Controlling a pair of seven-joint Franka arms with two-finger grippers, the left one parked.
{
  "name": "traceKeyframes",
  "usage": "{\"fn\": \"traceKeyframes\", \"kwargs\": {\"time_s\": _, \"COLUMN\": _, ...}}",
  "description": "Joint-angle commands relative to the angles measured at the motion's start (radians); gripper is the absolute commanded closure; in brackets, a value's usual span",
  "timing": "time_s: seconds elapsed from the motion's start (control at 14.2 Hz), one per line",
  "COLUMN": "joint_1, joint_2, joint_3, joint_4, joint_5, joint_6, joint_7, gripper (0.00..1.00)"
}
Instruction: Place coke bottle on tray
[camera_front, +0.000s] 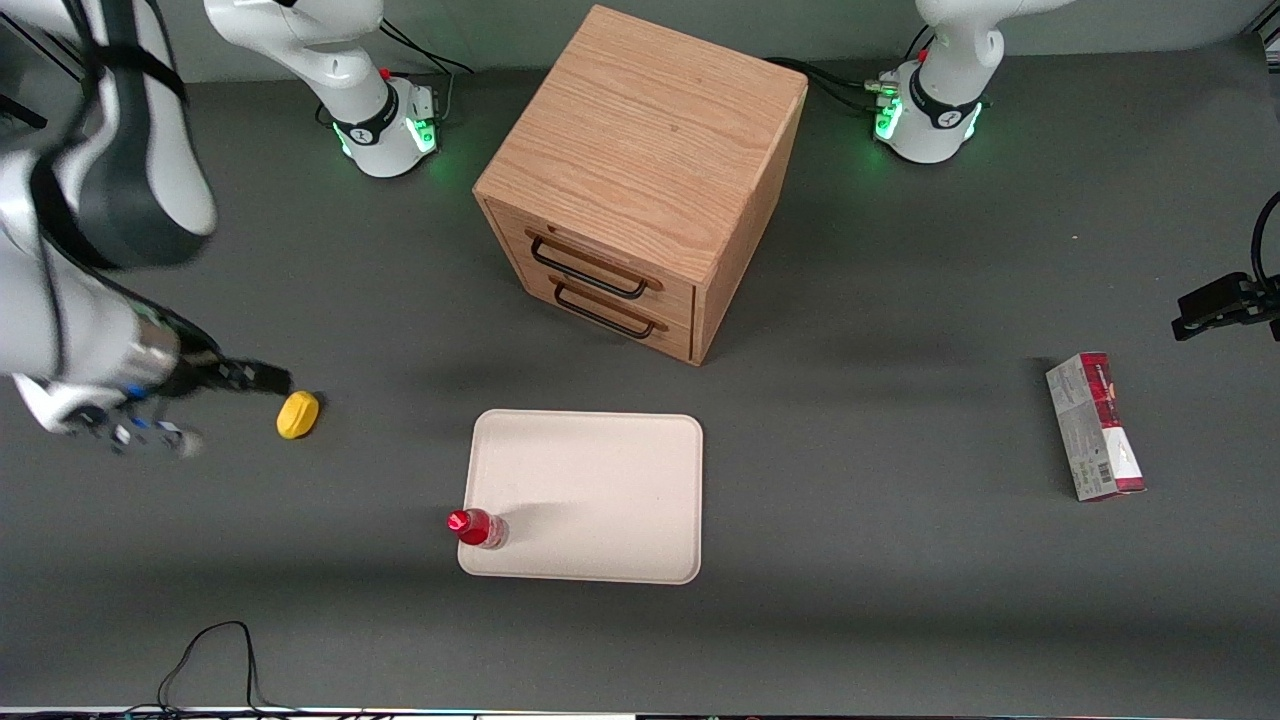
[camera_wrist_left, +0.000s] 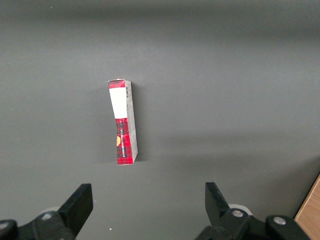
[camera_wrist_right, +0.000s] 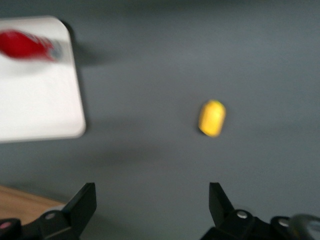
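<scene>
One coke bottle (camera_front: 477, 527) stands upright on the tray (camera_front: 600, 480), tucked into the corner nearest the front camera on the working arm's side, its red cap leaning just over the rim from this angle. In the right wrist view the bottle (camera_wrist_right: 27, 45) is only a red smear on the pale tray (camera_wrist_right: 40, 105), so I can't make out its lettering there.

The gripper (camera_front: 190, 405) hangs well apart from the tray, out toward the working arm's end of the table, just beside a yellow lump (camera_front: 298, 415). Its fingers (camera_wrist_right: 82, 205) are spread wide with nothing between them, and the yellow lump (camera_wrist_right: 212, 118) lies on the grey table (camera_wrist_right: 200, 60) ahead of them.

Farther from the front camera than the tray sits a wooden drawer cabinet (camera_front: 640, 180) with two dark handles facing the tray. A red-and-grey carton (camera_front: 1094, 427) lies flat toward the parked arm's end of the table, well apart from everything else; the left wrist view shows the same carton (camera_wrist_left: 123, 122) on bare grey surface.
</scene>
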Motion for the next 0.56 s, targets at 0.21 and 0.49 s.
{"fn": "traceKeyframes", "kwargs": {"time_s": 0.21, "joint_1": -0.002, "joint_2": -0.311, "joint_3": -0.045, "joint_4": -0.298, "joint_5": -0.004, "joint_6": 0.037, "joint_7": -0.061, "gripper": 0.0}}
{"fn": "traceKeyframes", "kwargs": {"time_s": 0.49, "joint_1": -0.006, "joint_2": -0.282, "joint_3": -0.04, "joint_4": -0.224, "joint_5": -0.004, "joint_6": -0.005, "joint_7": -0.091, "gripper": 0.0}}
